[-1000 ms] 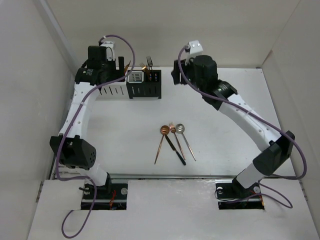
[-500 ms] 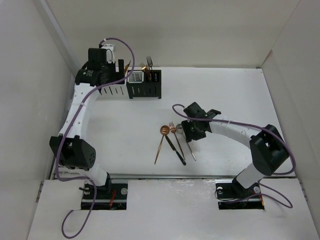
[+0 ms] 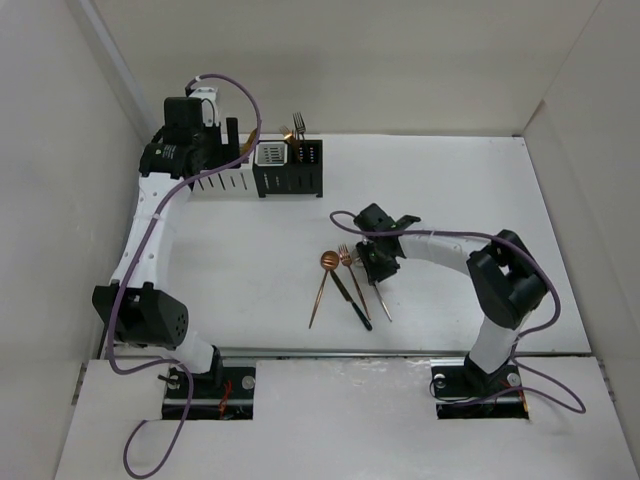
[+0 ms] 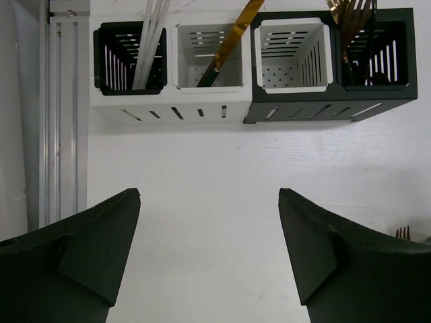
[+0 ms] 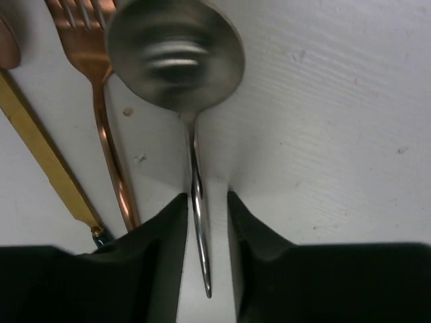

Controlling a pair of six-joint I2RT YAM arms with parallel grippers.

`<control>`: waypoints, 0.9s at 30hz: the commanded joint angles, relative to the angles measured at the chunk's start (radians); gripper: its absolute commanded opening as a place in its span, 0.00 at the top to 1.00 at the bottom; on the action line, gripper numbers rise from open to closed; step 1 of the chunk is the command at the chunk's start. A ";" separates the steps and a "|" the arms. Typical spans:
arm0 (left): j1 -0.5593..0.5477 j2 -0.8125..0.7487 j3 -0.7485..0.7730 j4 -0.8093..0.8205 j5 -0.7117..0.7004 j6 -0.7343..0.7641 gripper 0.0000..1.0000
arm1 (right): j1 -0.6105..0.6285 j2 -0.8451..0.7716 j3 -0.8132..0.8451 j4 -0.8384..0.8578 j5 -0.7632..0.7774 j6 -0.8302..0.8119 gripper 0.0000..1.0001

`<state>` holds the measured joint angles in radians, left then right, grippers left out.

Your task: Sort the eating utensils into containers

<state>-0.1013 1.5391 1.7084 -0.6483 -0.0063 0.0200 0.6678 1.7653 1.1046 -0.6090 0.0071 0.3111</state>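
Note:
My right gripper point(image 5: 207, 202) point(image 3: 378, 262) is down on the table, its jaws standing narrowly apart on either side of the thin handle of a silver spoon point(image 5: 175, 57) point(image 3: 381, 303). The left jaw is against the handle and a gap shows on the right. Left of it lie a copper fork point(image 5: 101, 87) point(image 3: 344, 255), a dark-handled gold knife point(image 5: 40, 148) point(image 3: 352, 300) and a copper spoon point(image 3: 327, 262). My left gripper point(image 4: 209, 195) point(image 3: 195, 150) hangs open and empty before the containers point(image 4: 207, 54). Chopsticks point(image 4: 149, 33), a gold knife point(image 4: 232, 37) and forks point(image 4: 350, 17) stand in them.
The four caddies form a row at the back left of the table point(image 3: 450, 190); the third, a white one point(image 4: 293, 54), shows a bare perforated floor. Pale walls enclose the table on three sides. An aluminium rail point(image 4: 64, 121) runs along the left edge.
My right arm has swung down from the back of the table to the silver spoon, and its jaws have narrowed around the handle. My left arm has shifted slightly left by the caddies.

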 commanded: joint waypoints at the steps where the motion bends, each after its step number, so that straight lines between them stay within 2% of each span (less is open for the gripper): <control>1: 0.003 -0.040 -0.009 0.016 -0.011 0.009 0.18 | 0.016 0.066 0.008 -0.014 0.024 -0.003 0.70; 2: 0.012 -0.040 -0.009 0.016 -0.011 0.009 0.18 | 0.016 0.077 0.020 -0.023 0.024 -0.003 0.75; 4: 0.012 -0.031 -0.009 0.016 -0.011 0.009 0.18 | 0.016 0.077 0.043 -0.049 0.065 -0.012 0.98; 7: 0.021 -0.031 -0.009 0.026 -0.011 0.009 0.18 | 0.016 0.031 0.136 -0.129 0.212 -0.024 1.00; 8: 0.022 -0.031 -0.009 0.026 -0.011 0.009 0.18 | 0.016 0.022 0.176 -0.152 0.309 -0.044 1.00; 10: 0.022 -0.020 0.002 0.026 -0.020 0.009 0.18 | 0.016 0.002 0.337 -0.208 0.388 -0.107 1.00; 13: 0.031 -0.011 0.002 0.026 -0.020 0.009 0.18 | 0.006 -0.007 0.608 -0.160 0.452 -0.202 1.00; 15: 0.041 -0.011 0.002 0.026 -0.029 0.009 0.18 | 0.006 -0.007 0.717 -0.045 0.409 -0.318 1.00; 16: 0.041 -0.011 0.002 0.026 -0.040 0.009 0.18 | 0.006 -0.007 0.779 0.120 0.378 -0.351 1.00; 19: 0.052 0.000 0.002 0.035 -0.070 0.018 0.17 | 0.006 0.009 0.779 0.438 0.230 -0.420 1.00; 20: 0.061 0.000 0.002 0.035 -0.081 0.018 0.17 | 0.006 0.057 0.793 0.615 0.196 -0.420 1.00; 23: 0.061 0.000 0.002 0.044 -0.135 0.028 0.17 | 0.006 0.181 0.903 0.875 0.102 -0.406 1.00; 24: 0.061 0.000 0.002 0.044 -0.145 0.037 0.17 | 0.006 0.280 0.941 0.925 0.087 -0.386 1.00; 27: 0.061 0.000 -0.009 0.044 -0.175 0.046 0.16 | 0.006 0.419 1.079 1.095 0.065 -0.356 1.00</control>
<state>-0.0433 1.5417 1.7077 -0.6331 -0.1276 0.0444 0.6727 2.0502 2.1212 0.1982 0.1501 -0.0555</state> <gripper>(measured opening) 0.836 0.044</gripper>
